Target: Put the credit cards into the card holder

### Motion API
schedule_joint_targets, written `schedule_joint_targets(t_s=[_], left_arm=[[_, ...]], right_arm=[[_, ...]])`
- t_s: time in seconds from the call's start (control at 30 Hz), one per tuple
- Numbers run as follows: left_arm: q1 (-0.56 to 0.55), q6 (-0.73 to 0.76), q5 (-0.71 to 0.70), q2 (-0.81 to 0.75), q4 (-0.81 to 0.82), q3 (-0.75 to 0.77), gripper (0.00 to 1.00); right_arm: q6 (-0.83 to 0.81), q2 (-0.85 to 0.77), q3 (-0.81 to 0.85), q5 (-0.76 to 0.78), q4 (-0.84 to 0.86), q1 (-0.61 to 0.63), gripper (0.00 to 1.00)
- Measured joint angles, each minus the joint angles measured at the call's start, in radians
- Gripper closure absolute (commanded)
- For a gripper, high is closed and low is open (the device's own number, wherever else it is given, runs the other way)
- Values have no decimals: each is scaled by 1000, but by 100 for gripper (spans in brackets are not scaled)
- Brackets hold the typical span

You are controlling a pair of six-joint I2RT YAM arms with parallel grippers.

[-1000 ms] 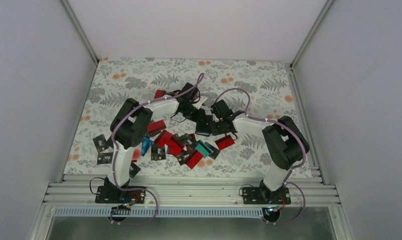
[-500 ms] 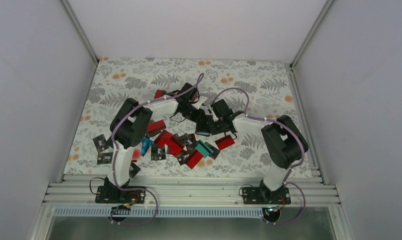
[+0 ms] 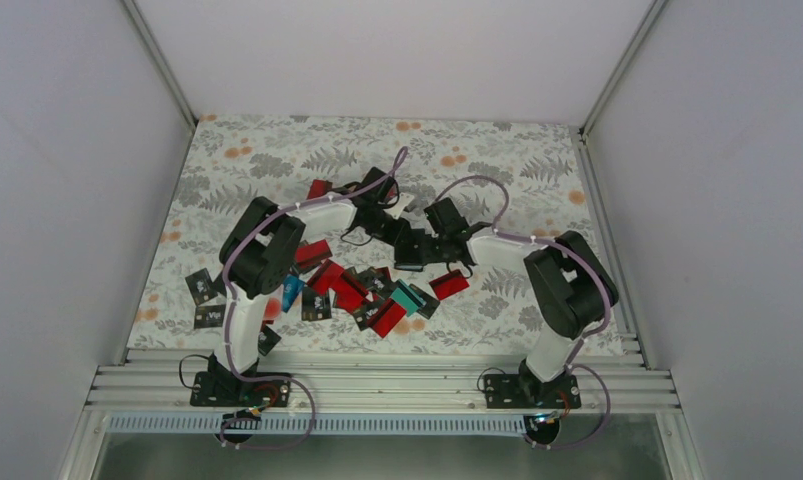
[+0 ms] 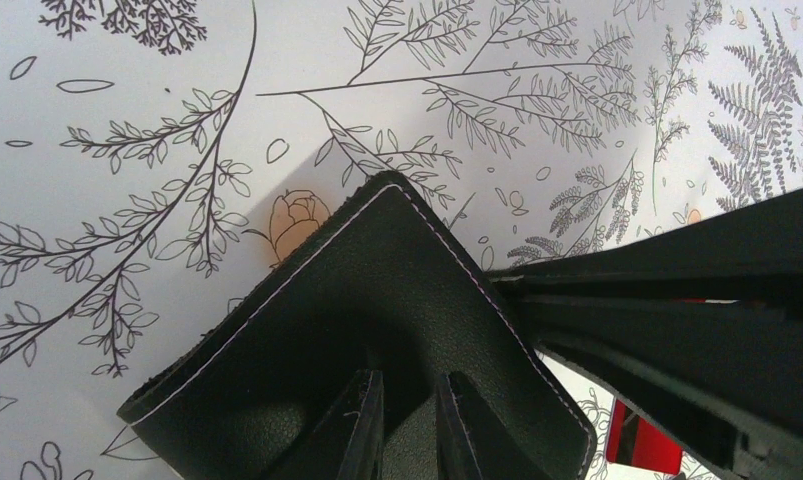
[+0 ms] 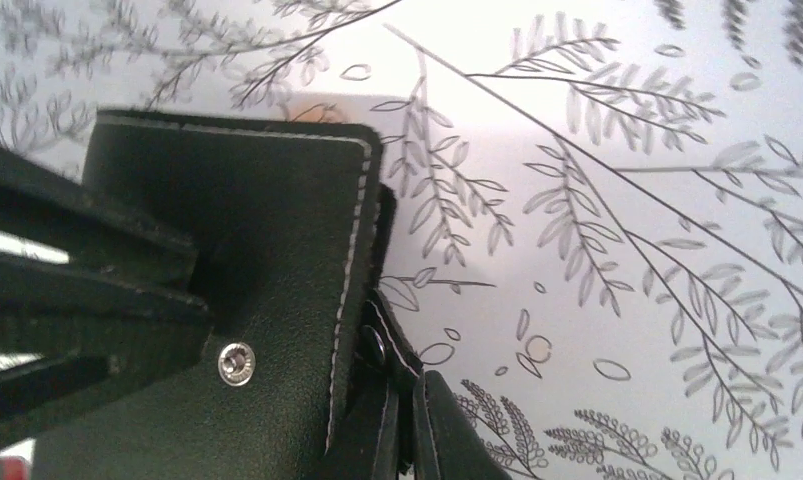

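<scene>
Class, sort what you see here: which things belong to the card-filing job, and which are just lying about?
Job: black stitched leather card holder; red, black and teal flat plastic credit cards; left gripper; right gripper.
Lying about: fern-print table cover; white enclosure walls.

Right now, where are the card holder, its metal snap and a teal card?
card holder [image 4: 377,300]: left wrist view, stitched face
metal snap [image 5: 237,362]: right wrist view, centre
teal card [image 3: 408,297]: top view, middle
</scene>
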Motion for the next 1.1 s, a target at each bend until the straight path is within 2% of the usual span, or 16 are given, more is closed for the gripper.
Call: schedule_joint_targets(t_s=[0.37,0.47,0.67,0.93,1.1], left_arm=[[-28,-105,-51,-7,29,-10,83],[-31,-122,-53,-7,36,-10,83],[-40,-133,-73,-5,30,-2,83],[-44,-146,-85,-3,19,6,83],[-47,-145,-92,3,0,21,83]], right_arm=[[359,-94,-131,-85,125,-55,96],[409,-115,-147,-104,138,-72,91],[436,-164,-184,-126,147,-92,70],[447,-267,-265,-137,153,-115,60],[378,-317,-237,-112,131,-116,53]])
